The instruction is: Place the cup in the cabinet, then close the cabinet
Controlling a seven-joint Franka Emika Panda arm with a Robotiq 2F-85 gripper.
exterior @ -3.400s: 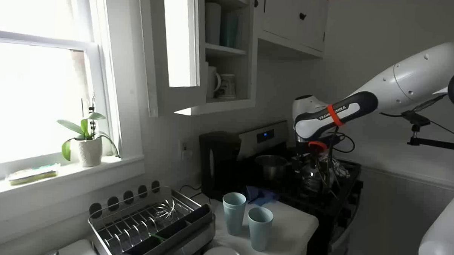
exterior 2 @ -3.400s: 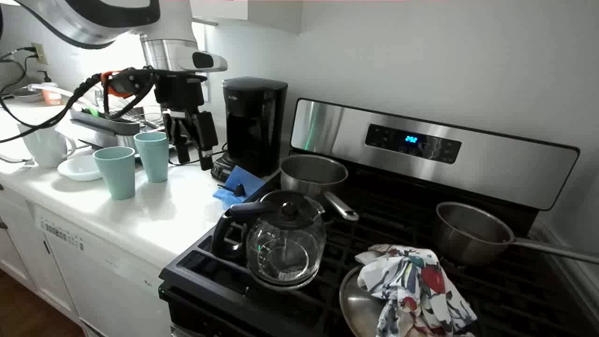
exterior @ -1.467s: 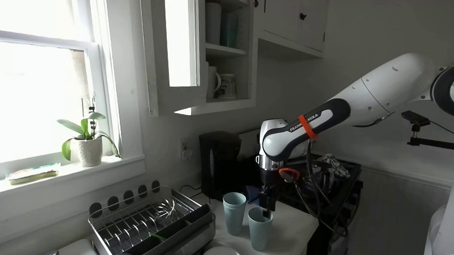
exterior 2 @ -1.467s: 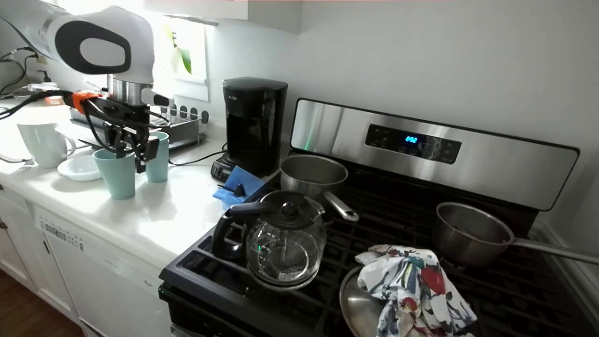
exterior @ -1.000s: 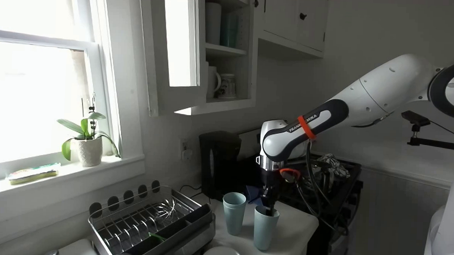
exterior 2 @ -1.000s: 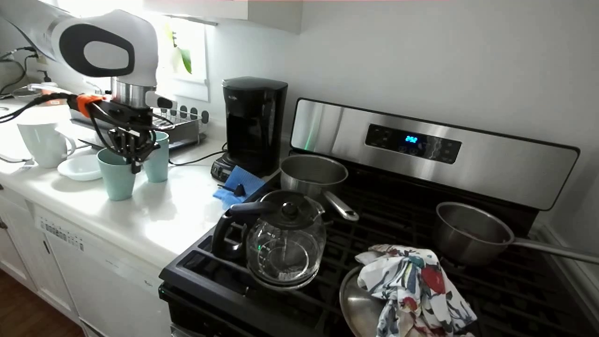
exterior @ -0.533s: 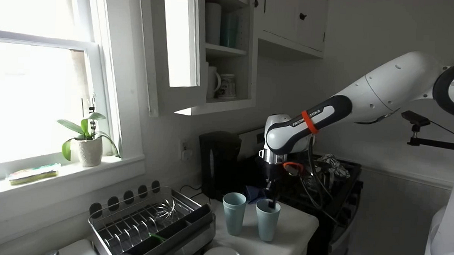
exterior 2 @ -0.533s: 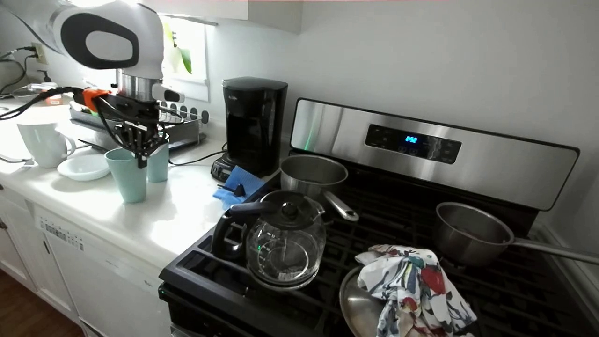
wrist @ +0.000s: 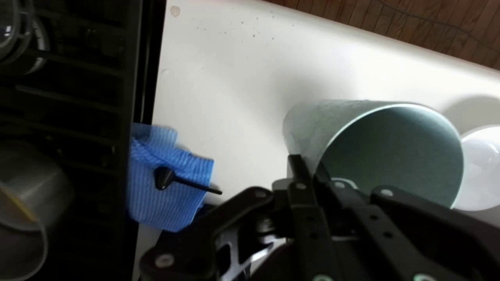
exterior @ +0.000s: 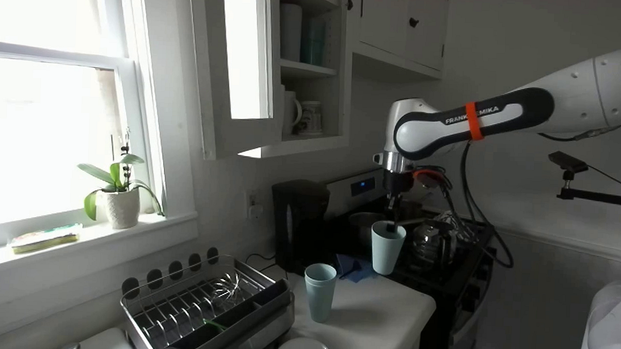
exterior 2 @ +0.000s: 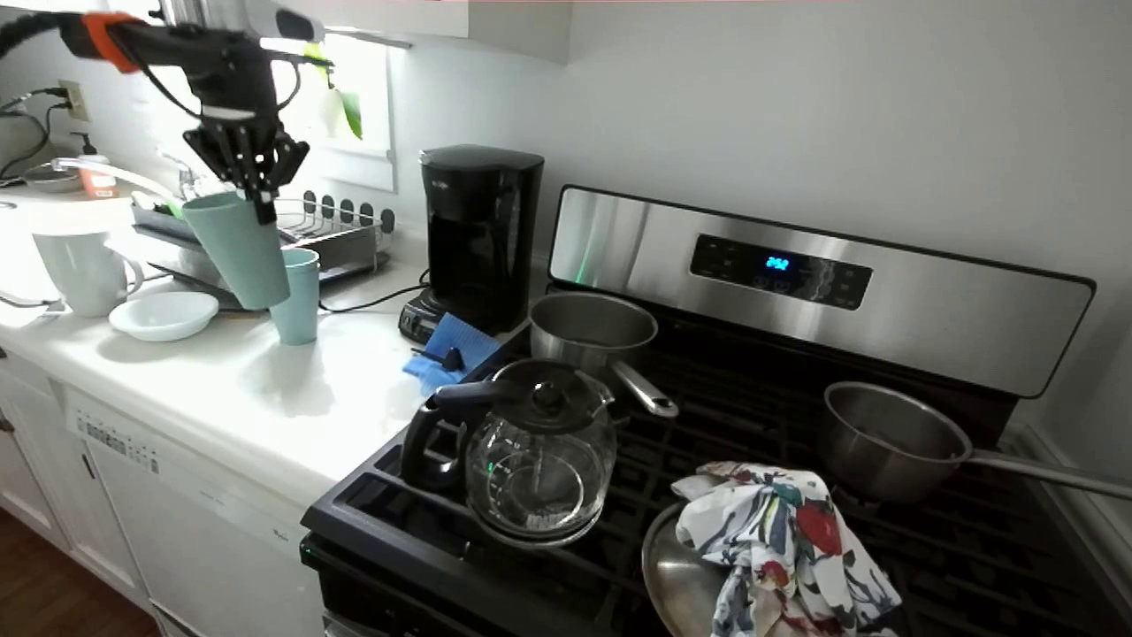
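The pale blue cup (exterior: pixel 387 252) hangs in the air above the counter, tilted in an exterior view (exterior 2: pixel 239 248). My gripper (wrist: pixel 310 168) is shut on the cup's rim, one finger inside the cup and one against its outer wall. In the wrist view the mouth of the cup faces the camera. The white cabinet (exterior: pixel 346 103) is up on the wall, left of and higher than the gripper in an exterior view. Its glass-paned door (exterior: pixel 247 133) stands swung out, exposing shelves with cups and mugs.
Another blue cup (exterior: pixel 320 296) stands on the counter (exterior: pixel 367 321), near the dish rack (exterior: pixel 285 308). A coffee maker (exterior 2: pixel 478 239), blue cloth (wrist: pixel 164 203), glass carafe (exterior 2: pixel 539 469) and pots on the stove are close by. A white bowl (exterior 2: pixel 164 317) sits on the counter.
The gripper came over to the cup, closed on its rim and raised it off the counter. In the last half second both rose clearly higher. The cabinet door is unmoved.
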